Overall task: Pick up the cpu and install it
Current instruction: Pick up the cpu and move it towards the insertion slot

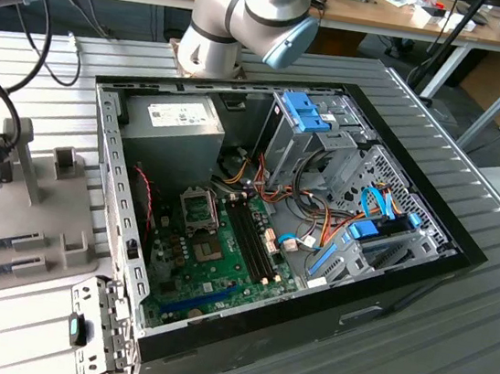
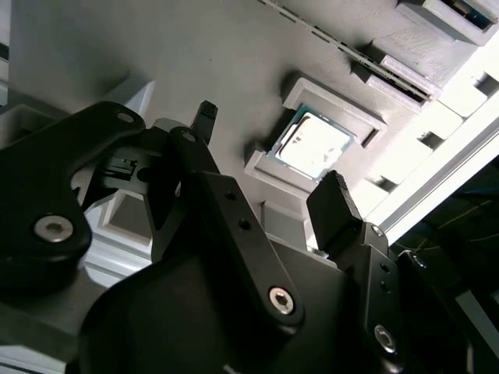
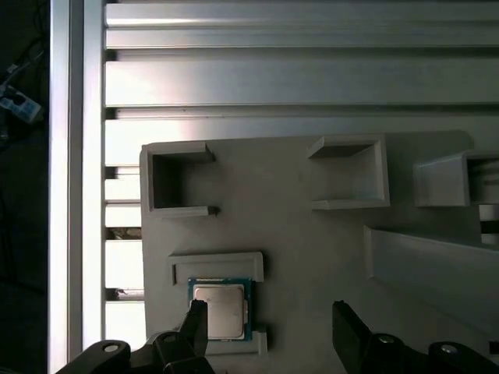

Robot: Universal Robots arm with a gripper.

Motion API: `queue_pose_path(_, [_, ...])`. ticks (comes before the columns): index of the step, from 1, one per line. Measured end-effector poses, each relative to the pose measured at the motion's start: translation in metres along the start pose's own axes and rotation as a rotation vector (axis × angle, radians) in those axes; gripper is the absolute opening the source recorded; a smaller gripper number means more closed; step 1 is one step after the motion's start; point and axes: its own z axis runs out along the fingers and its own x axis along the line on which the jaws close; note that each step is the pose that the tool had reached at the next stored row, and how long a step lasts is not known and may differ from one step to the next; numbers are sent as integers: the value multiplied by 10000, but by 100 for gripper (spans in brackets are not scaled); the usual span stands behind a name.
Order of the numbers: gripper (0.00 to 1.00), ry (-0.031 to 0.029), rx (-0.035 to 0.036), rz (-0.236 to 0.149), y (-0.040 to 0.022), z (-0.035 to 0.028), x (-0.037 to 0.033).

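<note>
Exterior view: lying flat on a slatted metal bench [image 1: 448,361], an open computer case [image 1: 121,188]. Inside it, a green motherboard [image 1: 210,279], a grey power supply [image 1: 178,136], a drive cage [image 1: 310,117] with blue fittings, and bundles of coloured cables. Beside the case, toward the exterior view's left, a grey fixture plate [image 1: 49,244] resting on the same bench. Behind, wooden desks [image 1: 374,17] strewn with odds and ends. Grey and blue arm [image 1: 245,11] rising at the far side of the case.

Second wrist view: seated in a shallow square nest [image 2: 343,105] on the fixture plate, the cpu [image 2: 314,146], bright metal top up, thin green rim showing. Tool [image 2: 269,148] spread wide, black fingers [image 2: 335,199] well apart, nothing between them.

First wrist view: same plate on the ribbed bench, with open-sided pockets moulded in its surface. Cpu flat in its nest near the plate's edge. Tool released, gripping nothing, one finger overlapping the chip's edge; cannot tell whether touching it, the other finger clear of the chip on the far side.
</note>
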Motion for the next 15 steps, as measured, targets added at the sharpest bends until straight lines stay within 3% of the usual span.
queue_pose_path(15, [74,-1,-1,0,-2,61,-4])
